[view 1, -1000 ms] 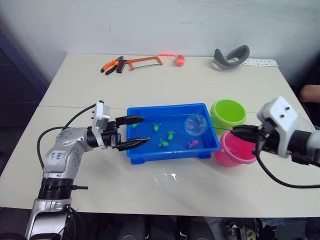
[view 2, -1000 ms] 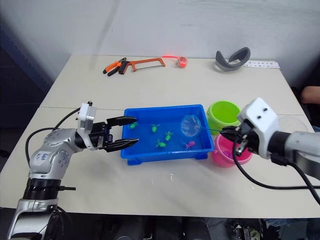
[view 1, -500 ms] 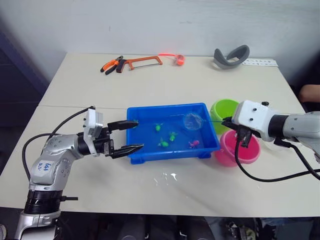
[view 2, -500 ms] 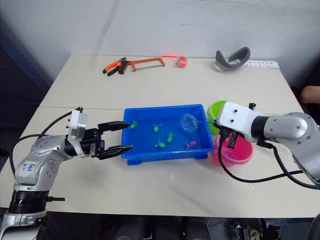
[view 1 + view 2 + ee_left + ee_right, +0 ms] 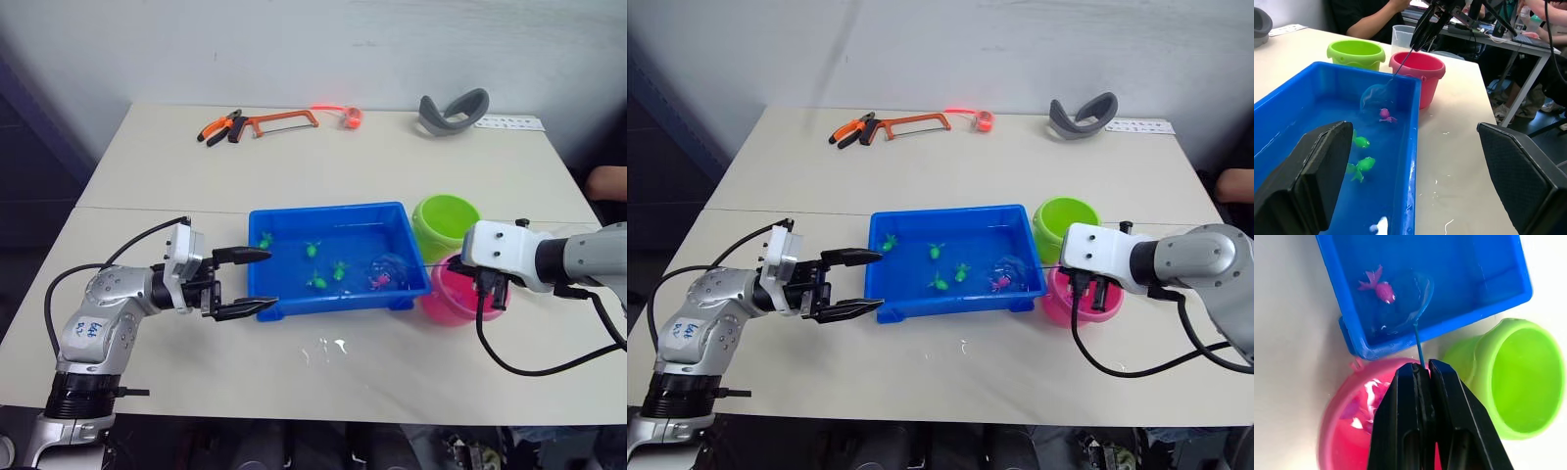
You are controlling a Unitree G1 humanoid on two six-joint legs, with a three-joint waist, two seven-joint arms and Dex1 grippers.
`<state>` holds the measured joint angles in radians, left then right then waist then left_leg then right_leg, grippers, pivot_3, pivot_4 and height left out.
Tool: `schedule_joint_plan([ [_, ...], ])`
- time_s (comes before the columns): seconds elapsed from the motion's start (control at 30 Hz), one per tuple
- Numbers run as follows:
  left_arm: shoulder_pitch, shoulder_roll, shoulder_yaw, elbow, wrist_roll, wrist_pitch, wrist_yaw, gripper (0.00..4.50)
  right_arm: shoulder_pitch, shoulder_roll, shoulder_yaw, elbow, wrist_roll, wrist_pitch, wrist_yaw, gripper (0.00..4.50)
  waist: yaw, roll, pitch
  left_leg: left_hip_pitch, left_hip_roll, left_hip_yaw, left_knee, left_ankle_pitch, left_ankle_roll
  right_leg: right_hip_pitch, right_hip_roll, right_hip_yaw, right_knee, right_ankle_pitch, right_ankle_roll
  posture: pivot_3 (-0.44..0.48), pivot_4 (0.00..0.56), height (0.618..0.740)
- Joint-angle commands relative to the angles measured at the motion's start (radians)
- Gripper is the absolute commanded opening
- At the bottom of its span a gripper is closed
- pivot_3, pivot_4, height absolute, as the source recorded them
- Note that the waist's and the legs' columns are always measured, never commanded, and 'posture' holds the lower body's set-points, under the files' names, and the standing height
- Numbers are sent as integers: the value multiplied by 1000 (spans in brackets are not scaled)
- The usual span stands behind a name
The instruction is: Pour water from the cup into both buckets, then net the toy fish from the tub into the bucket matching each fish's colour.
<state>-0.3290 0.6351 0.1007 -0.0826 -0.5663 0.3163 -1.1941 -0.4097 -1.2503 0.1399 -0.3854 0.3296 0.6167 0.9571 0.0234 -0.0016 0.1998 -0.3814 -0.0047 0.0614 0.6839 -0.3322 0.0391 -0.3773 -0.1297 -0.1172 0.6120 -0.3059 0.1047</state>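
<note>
The right gripper (image 5: 1420,377) is clamped on the net (image 5: 1410,303) handle above the pink bucket (image 5: 460,294), the hoop dipped in the tub (image 5: 294,217) at its right end, just beside a pink fish (image 5: 1380,288). Green fish (image 5: 317,282) lie mid-tub. The left gripper (image 5: 247,284), fingers apart, hovers at the tub's left wall. The green bucket (image 5: 446,223) stands behind the pink one; the cup (image 5: 1400,36) stands near both.

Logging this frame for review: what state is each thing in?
Left gripper: open, empty, beside the tub.
Right gripper: shut on the net handle.
Net: dipped in the tub, beside the pink fish.
Tub: holds water and fish.
Pink bucket: upright, wet inside.
Green bucket: upright.
</note>
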Motion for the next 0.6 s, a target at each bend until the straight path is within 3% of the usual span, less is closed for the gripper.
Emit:
schedule_joint_plan([
  [0.03, -19, 3, 2, 7, -2, -12, -6, 4423, -21, 54, -37, 27, 59, 128, 9, 0, -1, 0, 0, 0, 0, 0, 0, 0, 0, 0, 0, 0, 0, 0, 0, 0, 150, 740],
  [0.33, -47, -1, 1, 27, -5, -3, 3, 4423, -39, 198, -144, 89, 210, 409, -38, 0, 1, 0, 0, 0, 0, 0, 0, 0, 0, 0, 0, 0, 0, 0, 0, 0, 150, 740],
  [0.6, -43, -9, -1, 13, -7, -1, 18, 4423, -7, 174, -282, 58, 287, 502, -45, 0, 1, 0, 0, 0, 0, 0, 0, 0, 0, 0, 0, 0, 0, 0, 0, 0, 150, 740],
])
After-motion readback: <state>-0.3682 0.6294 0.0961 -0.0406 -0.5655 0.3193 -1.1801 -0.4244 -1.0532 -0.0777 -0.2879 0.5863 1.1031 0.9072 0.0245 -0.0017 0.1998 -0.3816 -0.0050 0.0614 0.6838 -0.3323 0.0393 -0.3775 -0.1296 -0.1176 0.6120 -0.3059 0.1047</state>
